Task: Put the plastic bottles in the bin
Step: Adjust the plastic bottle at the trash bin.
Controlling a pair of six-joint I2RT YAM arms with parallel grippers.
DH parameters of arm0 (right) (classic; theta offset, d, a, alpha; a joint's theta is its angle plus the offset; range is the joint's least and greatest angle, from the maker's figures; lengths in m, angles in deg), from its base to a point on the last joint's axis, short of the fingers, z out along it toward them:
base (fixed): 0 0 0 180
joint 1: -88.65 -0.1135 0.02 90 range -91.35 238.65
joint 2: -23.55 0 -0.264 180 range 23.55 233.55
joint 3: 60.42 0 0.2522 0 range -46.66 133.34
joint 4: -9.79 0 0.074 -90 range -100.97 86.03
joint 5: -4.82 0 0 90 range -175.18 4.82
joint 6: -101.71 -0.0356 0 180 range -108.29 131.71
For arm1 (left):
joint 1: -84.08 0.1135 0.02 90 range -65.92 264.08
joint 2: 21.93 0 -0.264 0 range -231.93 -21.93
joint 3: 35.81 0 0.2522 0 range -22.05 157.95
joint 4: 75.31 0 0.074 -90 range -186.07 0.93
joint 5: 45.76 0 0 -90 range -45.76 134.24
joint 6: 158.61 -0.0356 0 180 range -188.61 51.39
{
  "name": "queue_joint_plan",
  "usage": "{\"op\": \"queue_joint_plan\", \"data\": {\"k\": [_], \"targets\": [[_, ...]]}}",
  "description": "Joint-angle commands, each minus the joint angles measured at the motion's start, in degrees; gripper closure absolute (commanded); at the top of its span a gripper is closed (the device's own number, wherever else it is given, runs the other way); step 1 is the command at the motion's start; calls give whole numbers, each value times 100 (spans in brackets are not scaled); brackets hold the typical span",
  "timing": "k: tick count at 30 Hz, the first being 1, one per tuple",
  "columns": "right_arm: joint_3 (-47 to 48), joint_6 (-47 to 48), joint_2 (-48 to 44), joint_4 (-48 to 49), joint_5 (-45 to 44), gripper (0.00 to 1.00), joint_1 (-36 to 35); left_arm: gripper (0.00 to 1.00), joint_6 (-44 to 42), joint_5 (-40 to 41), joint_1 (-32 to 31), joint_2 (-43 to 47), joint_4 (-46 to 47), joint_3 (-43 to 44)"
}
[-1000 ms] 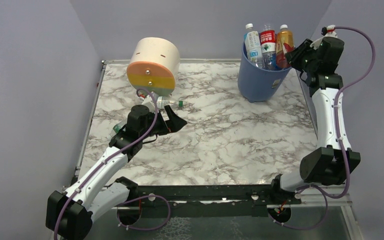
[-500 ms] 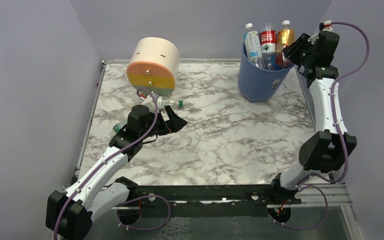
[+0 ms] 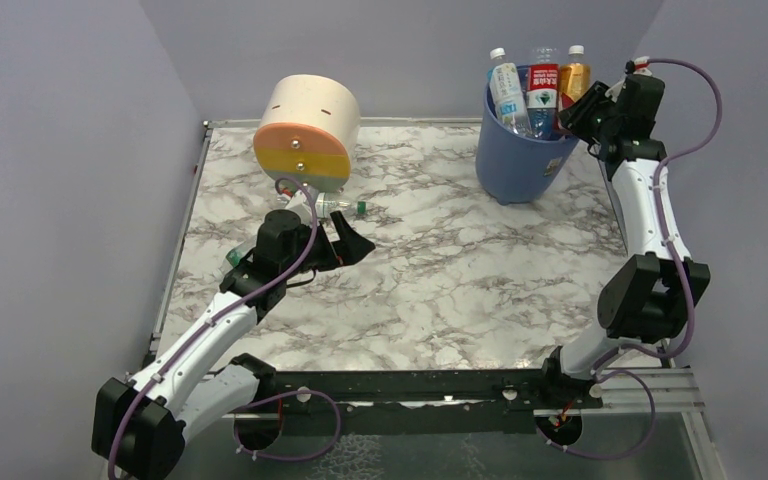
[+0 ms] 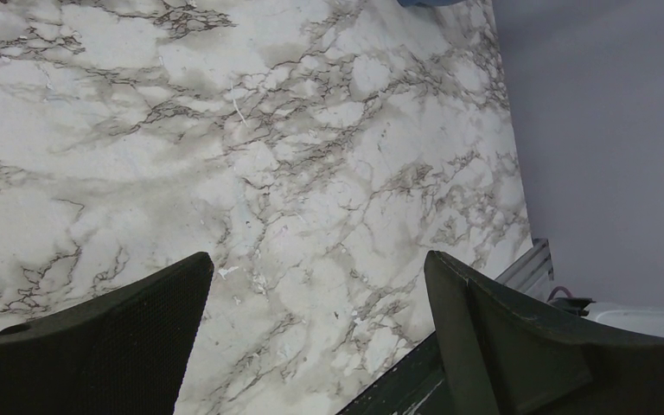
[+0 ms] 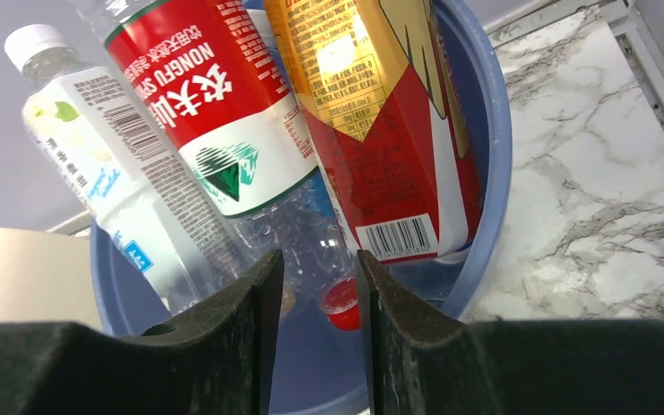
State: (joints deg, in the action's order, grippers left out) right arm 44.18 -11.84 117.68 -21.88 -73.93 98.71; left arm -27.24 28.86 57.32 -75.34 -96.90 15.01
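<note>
The blue bin [image 3: 515, 165] stands at the back right with three plastic bottles sticking out: white-labelled [image 3: 507, 90], red-labelled [image 3: 542, 85] and orange-tinted [image 3: 573, 78]. My right gripper [image 3: 572, 112] sits at the bin's right rim. In the right wrist view its jaws [image 5: 318, 259] are shut to a narrow gap with nothing in it. Past them are the red-labelled bottle [image 5: 207, 95], the orange one [image 5: 380, 130] and a red cap [image 5: 341, 303] deep inside. My left gripper [image 3: 355, 240] is open and empty over the marble [image 4: 318, 259], beside a clear green-capped bottle [image 3: 340, 207].
A cream, orange and yellow cylinder [image 3: 307, 130] lies at the back left, just behind the green-capped bottle. Another green-capped bottle [image 3: 232, 258] peeks out left of my left arm. Grey walls close in the table on three sides. A metal rail [image 3: 410, 385] runs along the near edge.
My right gripper has moved left, closer to the bin's rim and the bottles. The red-labelled and orange bottles have shifted slightly. The left arm has not moved.
</note>
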Motion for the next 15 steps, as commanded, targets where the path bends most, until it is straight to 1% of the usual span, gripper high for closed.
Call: {"op": "queue_joint_plan", "data": {"k": [1,3,6,7,8,10,11,13,15], "targets": [[-93,41,-498,56,-91,60,-13,1,21,113,-31,-34,157,-5],[-69,28,-629,19,-39,58,-13,1,21,118,-38,-63,172,-6],[-25,17,-821,-46,113,49,-13,1,4,138,-40,-110,194,1],[-28,9,-906,-62,172,45,-13,1,-1,151,-39,-136,212,10],[-38,-8,-974,-83,228,40,-13,1,-12,161,-39,-167,220,26],[-121,-38,-1134,-68,455,25,-13,1,-46,196,-39,-249,240,85],[-190,-62,-1227,-37,570,21,-13,1,-63,203,-43,-306,257,113],[-338,-123,-1393,17,781,15,-13,1,-76,210,-39,-443,308,190],[-480,-147,-1534,6,945,12,-13,1,-81,220,-39,-616,336,292]]}}
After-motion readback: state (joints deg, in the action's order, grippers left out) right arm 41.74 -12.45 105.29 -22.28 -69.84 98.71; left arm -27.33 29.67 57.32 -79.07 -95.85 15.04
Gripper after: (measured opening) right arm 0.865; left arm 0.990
